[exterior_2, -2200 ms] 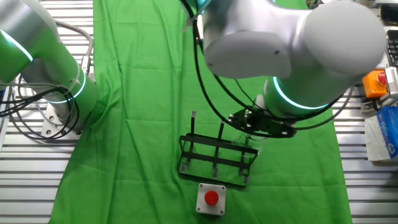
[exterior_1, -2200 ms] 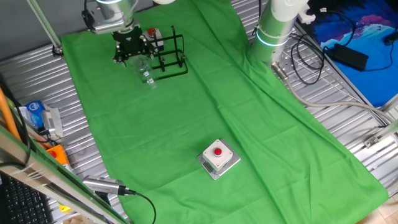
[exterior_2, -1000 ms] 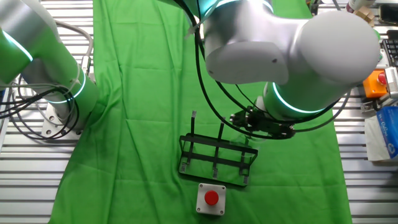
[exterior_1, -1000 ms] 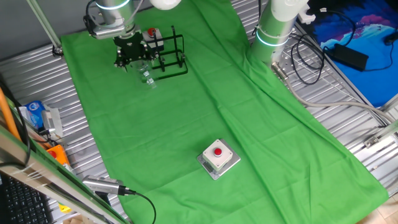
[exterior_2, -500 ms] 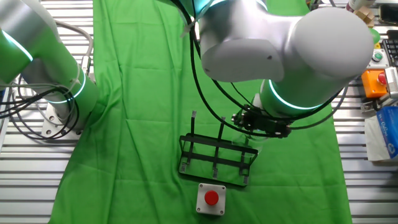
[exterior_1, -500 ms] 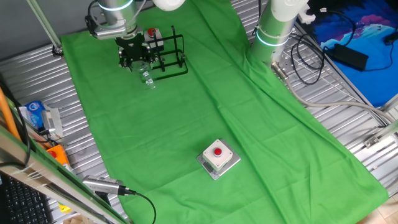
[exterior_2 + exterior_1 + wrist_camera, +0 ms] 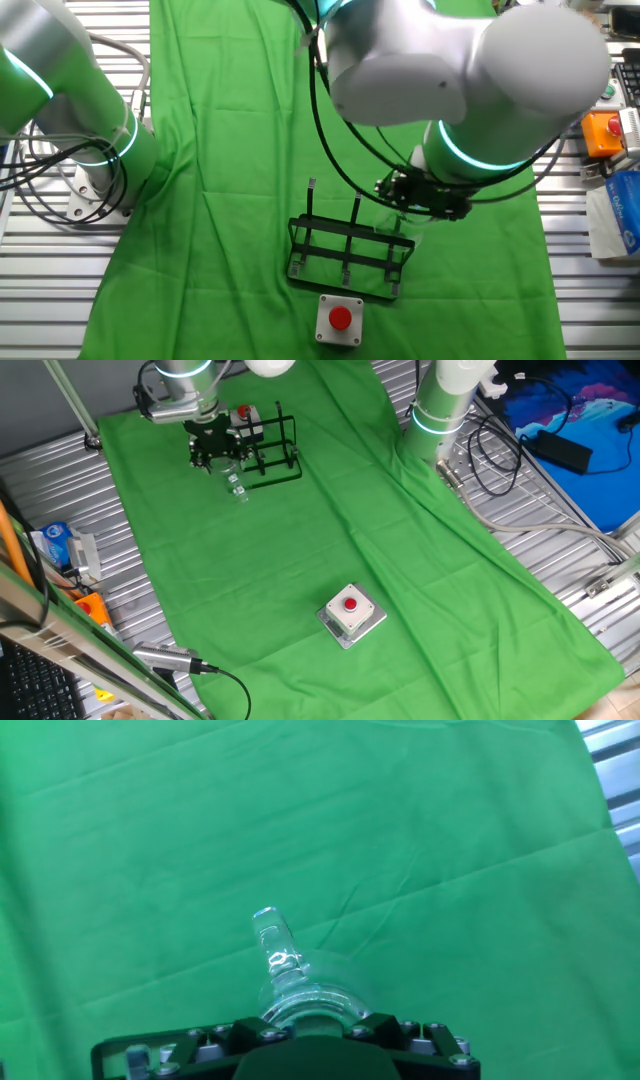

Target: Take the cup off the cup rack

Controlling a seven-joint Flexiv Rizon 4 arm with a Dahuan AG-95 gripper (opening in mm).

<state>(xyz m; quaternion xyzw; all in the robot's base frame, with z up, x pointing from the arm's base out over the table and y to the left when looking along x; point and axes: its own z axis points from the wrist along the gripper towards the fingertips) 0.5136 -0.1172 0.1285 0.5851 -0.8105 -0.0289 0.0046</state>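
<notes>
The hand [image 7: 300, 1032] looks wrapped around the cup [image 7: 292, 982]. In the hand view the clear rim sits right up against the black fingers, with the little handle poking out away from the camera, so it reads as holding the cup, though glass on black makes the actual contact hard to be sure of. The cup [image 7: 234, 481] is low over the green cloth [image 7: 300, 540], at the end of the rack [image 7: 268, 445] and apparently still on its post.

For doing this step well, the guess is: keep the squeeze steady, move out away from the rack so the handle doesn't clip a post, and set it down level, because a clear cup like that probably slips easily.

Pose-wise, the arm [image 7: 460, 70] reaches in over the far end of the tabletop with the wrist pointing pretty much straight down, hand [image 7: 420, 195] right next to the rack [image 7: 348, 255]. The red-button box [image 7: 351, 614] is well apart.
</notes>
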